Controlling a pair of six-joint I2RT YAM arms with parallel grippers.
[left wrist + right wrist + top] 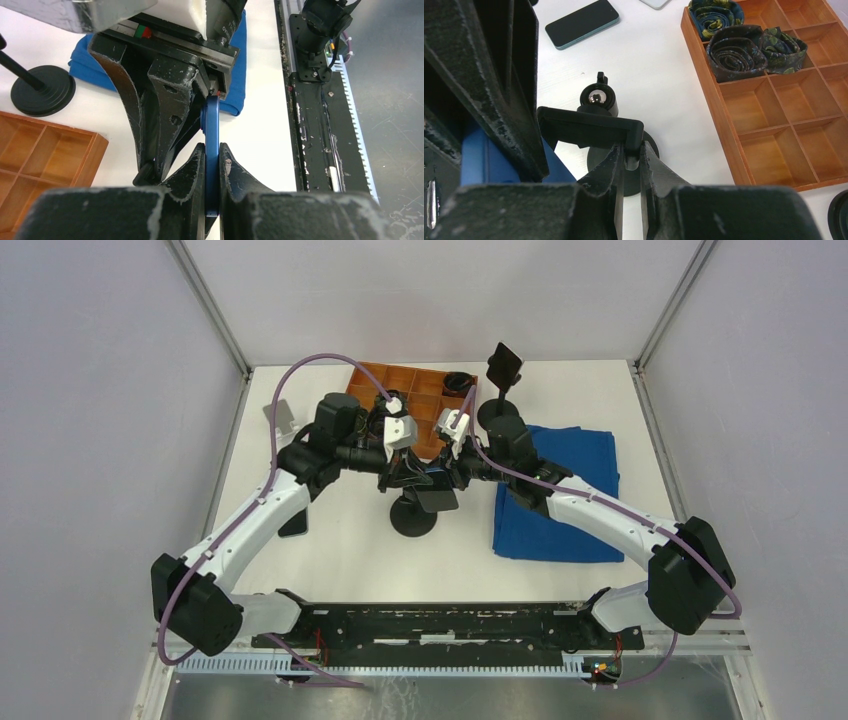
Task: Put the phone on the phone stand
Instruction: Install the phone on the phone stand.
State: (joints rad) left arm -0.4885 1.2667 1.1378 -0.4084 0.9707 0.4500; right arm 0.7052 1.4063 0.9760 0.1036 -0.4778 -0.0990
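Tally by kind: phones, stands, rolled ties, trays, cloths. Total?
Phones: 2, blue phone, black phone
Stands: 2, near stand, far stand
Rolled ties: 3
Tray: 1
Cloth: 1
Total: 9
Not counted, unclear: grey slab, dark lump in tray corner

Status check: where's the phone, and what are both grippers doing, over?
Left gripper shut on blue phone, edge-on. Right gripper shut on stand cradle. Phone not in cradle yet. Nothing seen in the way.
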